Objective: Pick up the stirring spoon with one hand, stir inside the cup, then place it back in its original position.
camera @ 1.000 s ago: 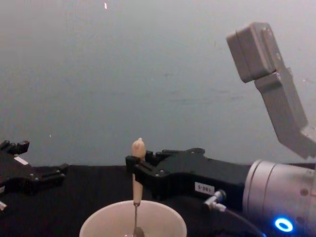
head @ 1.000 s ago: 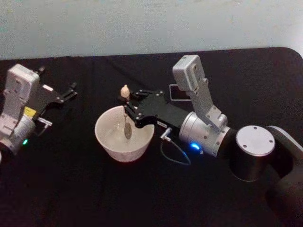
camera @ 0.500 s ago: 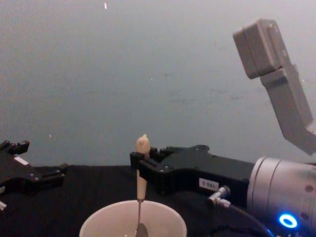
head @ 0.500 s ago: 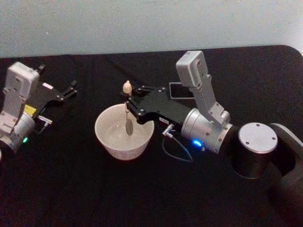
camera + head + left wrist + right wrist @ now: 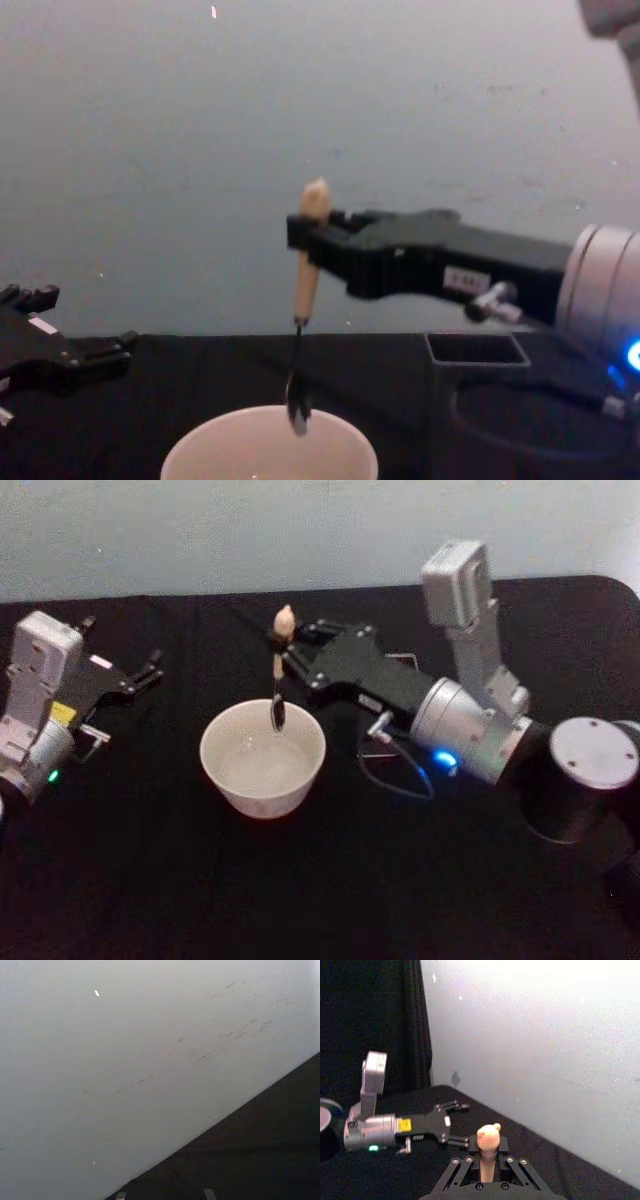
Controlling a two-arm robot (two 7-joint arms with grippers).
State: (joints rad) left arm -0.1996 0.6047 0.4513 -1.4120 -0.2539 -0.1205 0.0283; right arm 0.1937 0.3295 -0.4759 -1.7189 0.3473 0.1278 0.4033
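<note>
The cream-white cup stands on the black table, seen from the side as the cup. My right gripper is shut on the pale wooden handle of the stirring spoon, which hangs upright. Its small bowl sits at about rim height over the far side of the cup, as the stirring spoon shows. The wrist view has the handle tip standing up between the right gripper's fingers. The dark square holder stands behind and to the right of the cup. My left gripper rests open at the left.
A thin cable loop from the right arm hangs just right of the cup. The right arm's body covers the table's right side. A pale wall rises behind the table's far edge.
The right gripper has lifted the spoon upward and toward the back; its bowl rose from deep inside the cup to about rim height. The left arm has not moved.
</note>
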